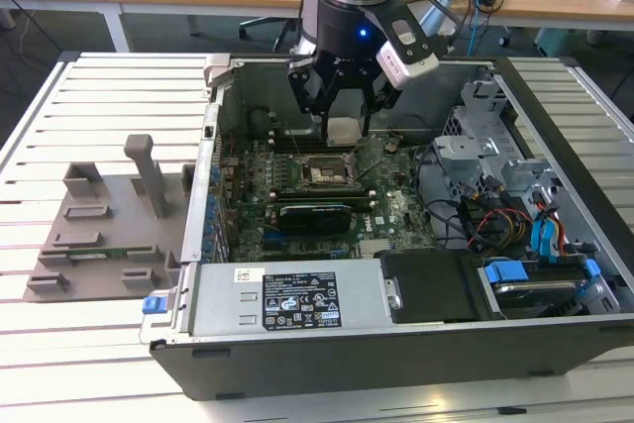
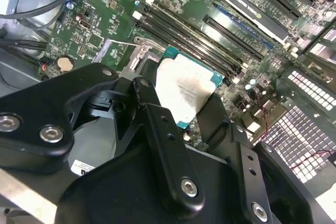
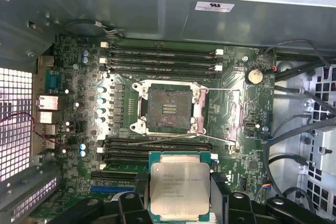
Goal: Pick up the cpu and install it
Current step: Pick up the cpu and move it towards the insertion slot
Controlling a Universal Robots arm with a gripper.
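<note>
Clearly the carry is the step in hand: the end effector [image 1: 347, 124] is closed on the cpu [image 1: 343, 132], fingers at opposite edges, and the chip hangs inside the open case [image 1: 297, 344], above the motherboard [image 3: 236, 145] and clear of it. In the first wrist view the cpu [image 3: 179, 187] faces the camera with its silvery top and sits near the socket [image 3: 169, 109], off to one side rather than over it. The socket lies bare, its dark contact field showing inside the metal frame, so the install is not yet done. In the exterior view the chip hangs just beyond the socket [image 1: 322, 173], away from the black card [image 1: 315, 213].

By my judgement, seating calls for centring the chip squarely over the socket, matching its corner orientation, and lowering it flat, since tilt could bend contacts.

Much is hidden. In the second wrist view the black linkage covers the lower part of the cpu [image 2: 185, 90], and in the first wrist view the frame's edge cuts off the grip. How high the chip hangs I cannot tell. Orientation marks and the socket's lever position are hard to make out.
</note>
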